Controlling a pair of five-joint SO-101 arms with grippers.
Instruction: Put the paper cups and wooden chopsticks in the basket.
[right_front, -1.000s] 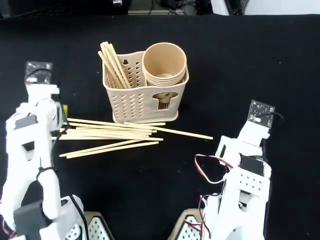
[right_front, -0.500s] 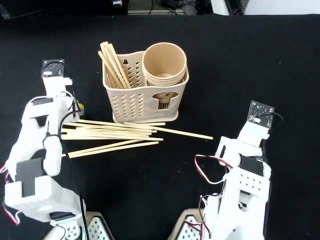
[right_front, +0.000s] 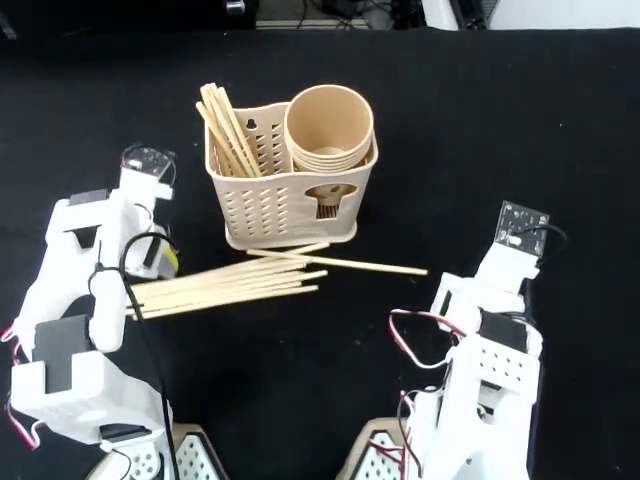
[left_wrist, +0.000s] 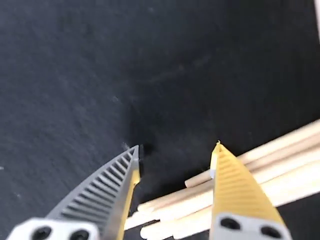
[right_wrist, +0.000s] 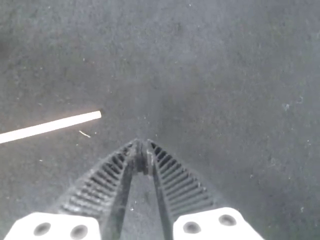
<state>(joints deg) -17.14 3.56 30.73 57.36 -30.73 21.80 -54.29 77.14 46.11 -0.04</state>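
Observation:
A beige slotted basket (right_front: 262, 205) stands at the table's middle back. Stacked paper cups (right_front: 328, 125) fill its right compartment and several wooden chopsticks (right_front: 228, 130) lean in its left one. More loose chopsticks (right_front: 235, 281) lie bunched in front of the basket, and one chopstick (right_front: 350, 264) lies apart to their right. My left gripper (left_wrist: 176, 149) is open at the bundle's left ends (left_wrist: 200, 200), which lie between its fingers; in the high view it (right_front: 157, 263) sits low over the cloth. My right gripper (right_wrist: 142, 147) is shut on nothing above bare cloth, near one chopstick tip (right_wrist: 50, 126).
Black cloth (right_front: 480, 120) covers the whole table. The left arm's white body (right_front: 70, 300) stands at the front left and the right arm (right_front: 495, 330) at the front right. Red wires (right_front: 415, 335) loop beside the right arm.
The left arm has swung right toward the basket. The loose chopsticks have been pushed together and turned, with their left ends now nearer the front.

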